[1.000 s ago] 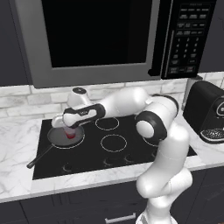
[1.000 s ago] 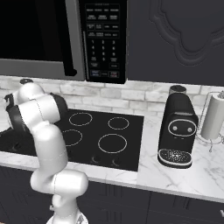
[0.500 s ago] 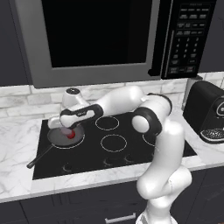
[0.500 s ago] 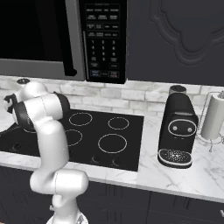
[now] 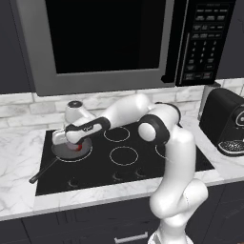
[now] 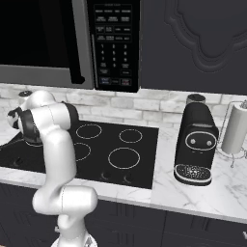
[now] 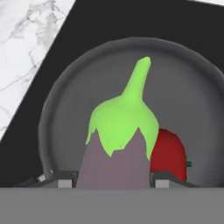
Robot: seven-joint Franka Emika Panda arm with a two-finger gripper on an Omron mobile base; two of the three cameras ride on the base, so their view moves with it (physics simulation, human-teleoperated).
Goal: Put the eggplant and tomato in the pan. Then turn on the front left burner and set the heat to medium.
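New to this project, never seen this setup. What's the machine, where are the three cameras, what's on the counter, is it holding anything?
It is a white robot arm with a two-finger gripper in a rendered kitchen. Two cameras ride on its base, behind it to its left and right; the third sits on the hand and looks along the fingers.

On the marble counter are a black cooktop, a coffee machine and a paper towel roll; a microwave hangs above.

The gripper is shut on the eggplant, holding it over the pan. The tomato already lies in the pan.
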